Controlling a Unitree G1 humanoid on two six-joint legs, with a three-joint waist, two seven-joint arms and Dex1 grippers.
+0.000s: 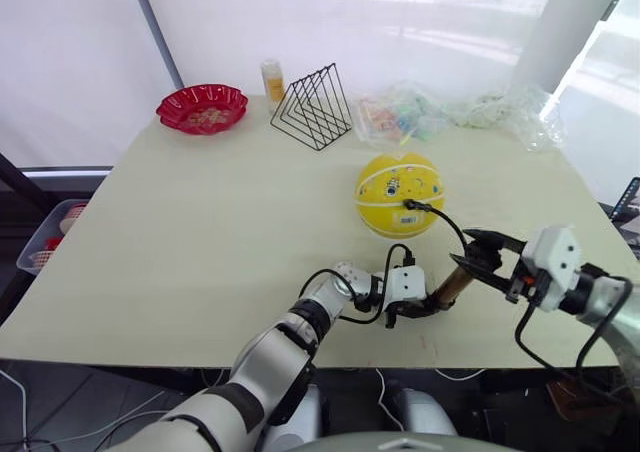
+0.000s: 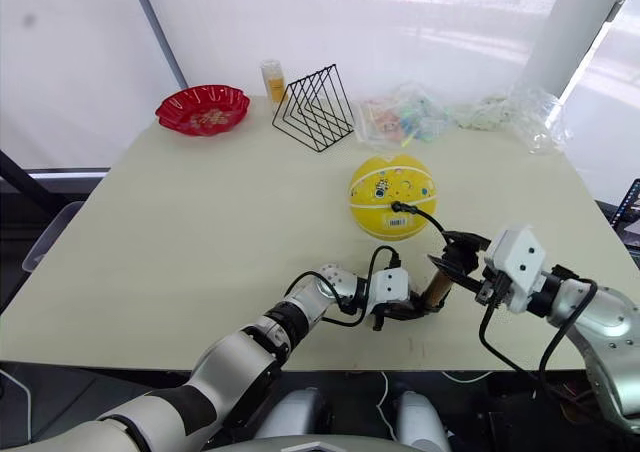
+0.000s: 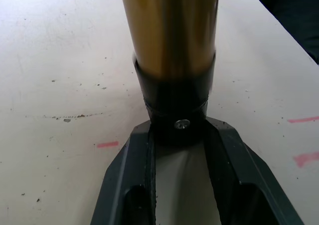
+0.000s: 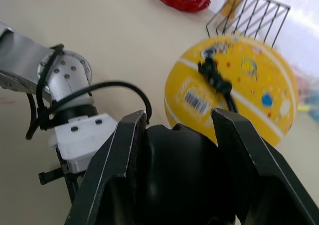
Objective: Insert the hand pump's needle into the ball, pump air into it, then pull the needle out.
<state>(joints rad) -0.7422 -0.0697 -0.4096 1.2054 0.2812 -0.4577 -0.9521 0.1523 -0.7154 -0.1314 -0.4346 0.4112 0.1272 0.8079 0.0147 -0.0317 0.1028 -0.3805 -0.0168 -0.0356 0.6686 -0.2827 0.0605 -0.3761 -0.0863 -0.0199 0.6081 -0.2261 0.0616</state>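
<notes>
Pump (image 1: 452, 284) sits low over the desk (image 1: 200, 242), held at both ends: left tool (image 1: 412, 310) pinches the black end cap (image 3: 174, 103) of the gold barrel, right tool (image 1: 484, 258) closes around the black handle (image 4: 182, 177). Ball (image 1: 399, 193) rests on the desk just beyond both tools, hose (image 1: 440, 222) running to it, needle fitting (image 4: 212, 73) seated on its near side; the pin itself is hidden, so depth is unclear.

Risks, as judgement: a hard or off-axis stroke by the right tool could tug the hose and pop the needle out, or roll the ball away since nothing pins it. Left tool grips only the cap, so the barrel could twist or slip.

Count: one pump, one ball, one hose, two tools. Beyond the ball: one red bowl (image 1: 201, 107), one wire rack (image 1: 313, 106), one small bottle (image 1: 272, 80), some clear plastic bags (image 1: 450, 112).
</notes>
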